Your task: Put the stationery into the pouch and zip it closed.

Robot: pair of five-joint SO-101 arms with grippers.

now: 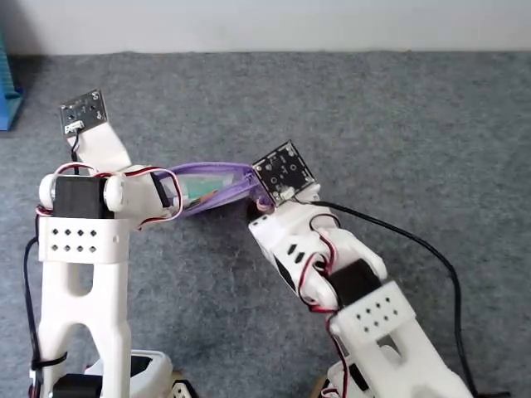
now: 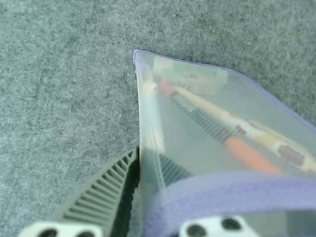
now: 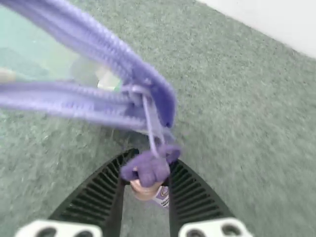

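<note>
Pouch (image 1: 211,184) of translucent plastic with purple trim stretches between the two arms over the grey table (image 1: 415,124). The left gripper (image 2: 148,163) has its fingers (image 2: 103,192) clamped on one end of the pouch, one ribbed finger outside and the other dimly seen through the wall. Pens (image 2: 217,113), cream and orange, lie inside. At the other end the right gripper (image 3: 147,177) pinches the purple zipper pull (image 3: 148,168) between its fingers. From the slider (image 3: 148,91) the two zip halves spread apart, so the mouth stands open.
</note>
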